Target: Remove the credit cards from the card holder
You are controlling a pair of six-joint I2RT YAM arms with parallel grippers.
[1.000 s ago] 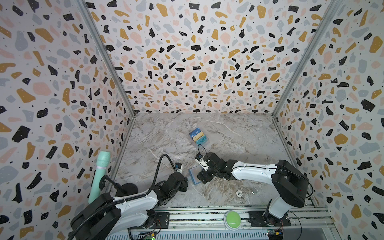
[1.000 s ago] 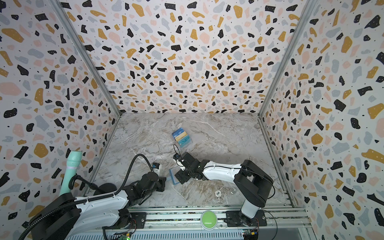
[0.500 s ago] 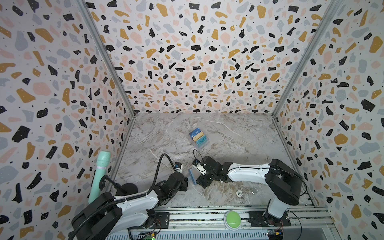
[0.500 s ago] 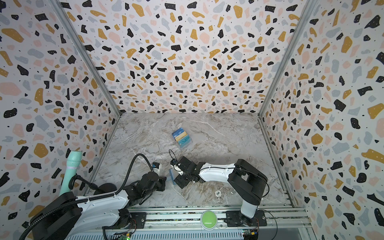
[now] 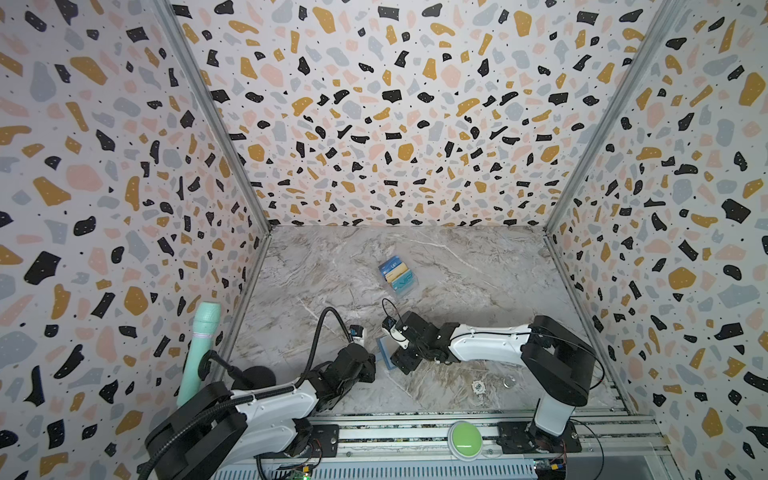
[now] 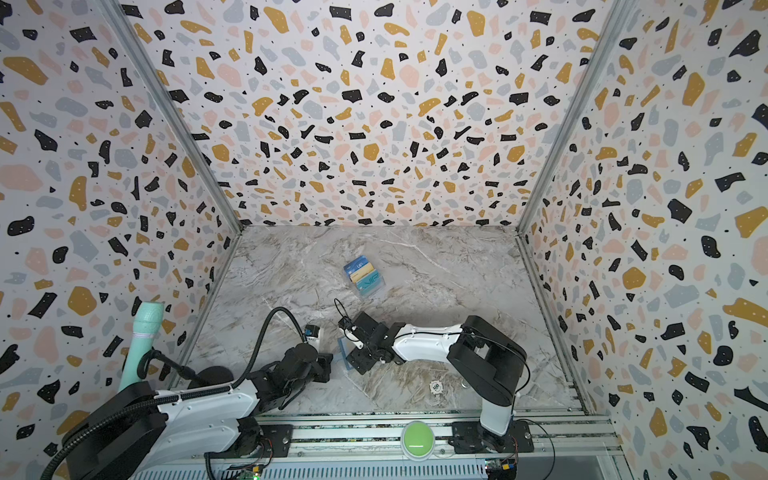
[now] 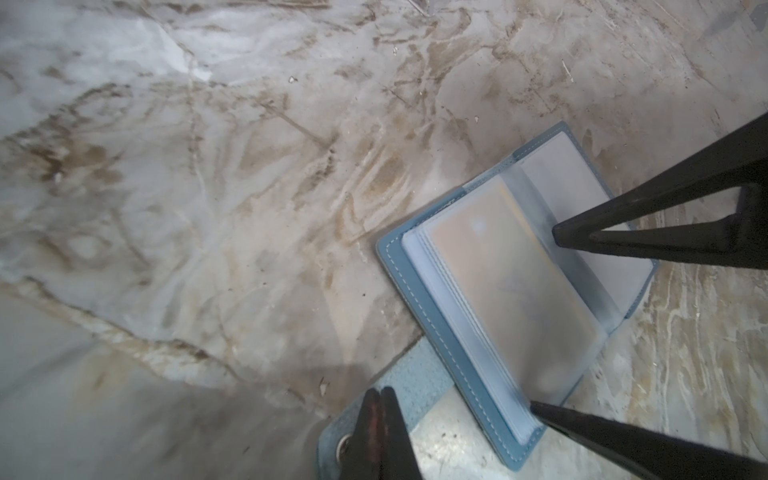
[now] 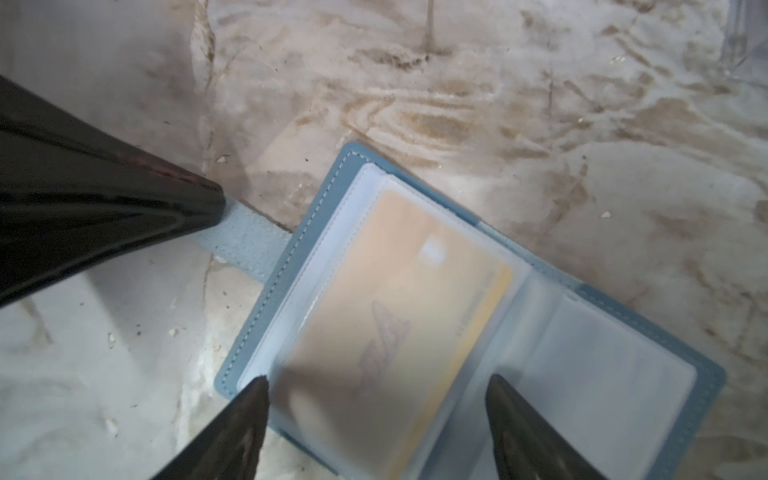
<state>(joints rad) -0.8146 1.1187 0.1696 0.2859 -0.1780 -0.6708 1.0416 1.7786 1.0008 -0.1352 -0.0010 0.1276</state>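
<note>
The slate-blue card holder [image 7: 397,266] [image 8: 291,266] lies open on the marble floor, at the front middle in both top views [image 5: 383,354] [image 6: 344,351]. A yellow-tan credit card [image 7: 511,291] [image 8: 399,299] sits inside its top clear sleeve. My left gripper [image 7: 379,392] [image 5: 368,368] is shut, its tips down on the wallet's strap tab [image 7: 419,378] [image 8: 245,241] beside the snap. My right gripper [image 8: 378,379] [image 5: 397,353] is open, with one fingertip at the sleeve's outer edge and the other at the fold, the tan card between them.
A clear tiered stand [image 5: 397,275] [image 6: 363,275] at mid-floor holds a dark blue, a tan and a teal card. A white round token [image 5: 478,387] lies front right. A green button [image 5: 464,439] sits on the front rail. A mint cylinder [image 5: 199,349] leans at the left wall.
My right gripper has lowered over the open wallet and its jaws have narrowed slightly. The left gripper has stayed on the strap.
</note>
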